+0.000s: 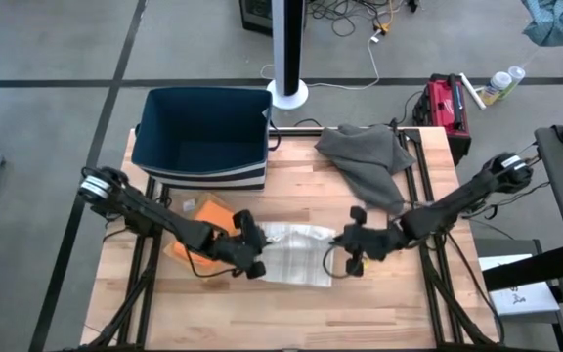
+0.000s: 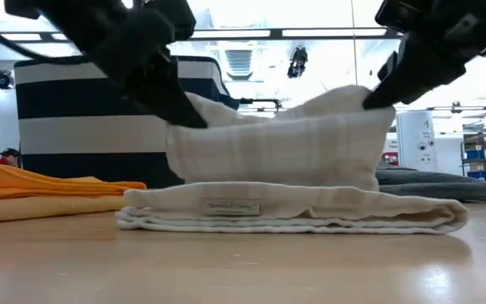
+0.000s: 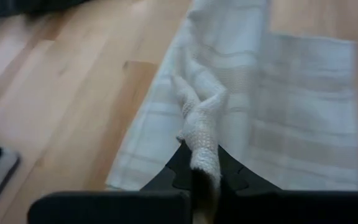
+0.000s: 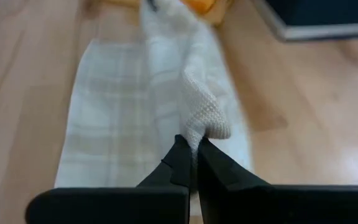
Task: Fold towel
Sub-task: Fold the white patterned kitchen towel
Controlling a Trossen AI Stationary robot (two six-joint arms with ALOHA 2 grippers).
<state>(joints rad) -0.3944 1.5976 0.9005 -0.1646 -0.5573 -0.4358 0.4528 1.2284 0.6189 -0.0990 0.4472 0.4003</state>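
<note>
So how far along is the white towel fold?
Partly done: the white towel already lies in flat layers. In hand: left gripper and right gripper, jaws shut on the lifted upper layer. Left: lay that layer down. Grey towel is unfolded.

Towel: you've got off-white cloth with a faint woven check, and a small pale label on the folded edge.
Bin: you're looking at navy, with white stripes round the sides.
Second cloth: bright orange, plain.
Third cloth: plain grey.
Table: pale wood planks.
Grippers: your left gripper and right gripper are both black.
</note>
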